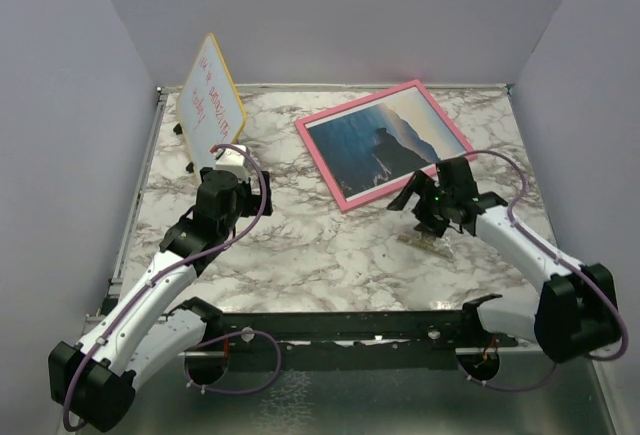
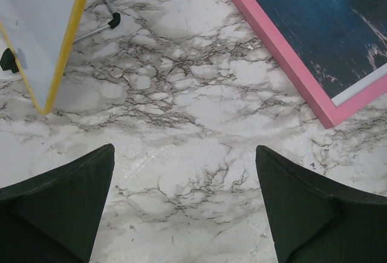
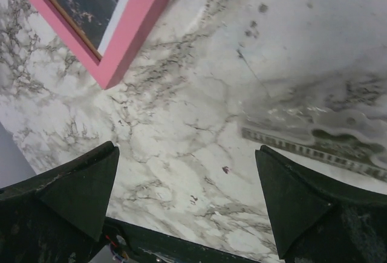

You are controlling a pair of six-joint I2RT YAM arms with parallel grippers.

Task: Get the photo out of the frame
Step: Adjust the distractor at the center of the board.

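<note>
Since the photo (image 1: 385, 140) sits behind the pink border of the frame (image 1: 322, 167) with its seascape facing up, the task looks to be at its very start: nothing has been taken out and nothing is lifted. The frame lies flat on the marble table (image 1: 330, 265), toward the far right, set at an angle with one corner pointing at the arms. The left gripper (image 2: 184, 149) hangs over bare marble with its jaws spread wide and nothing between them; its wrist view shows the frame's near corner off to the upper right and the yellow-edged whiteboard (image 1: 210, 95) propped up to the upper left, both well apart from the fingers. The right gripper (image 3: 187, 149) is likewise wide open and empty, poised just beside the frame's nearest corner without touching it, and a clear plastic strip (image 3: 308, 147) lies on the table near its right finger. Neither arm has contact with the frame. What is left, as I judge it, is nearly everything: the back of the frame is face down and out of sight, so it probably has to be turned over or tipped up, whatever holds the backing has to be loosened, and the print has to be slid or lifted free; whether any fastening is already undone cannot be told from these views
</note>
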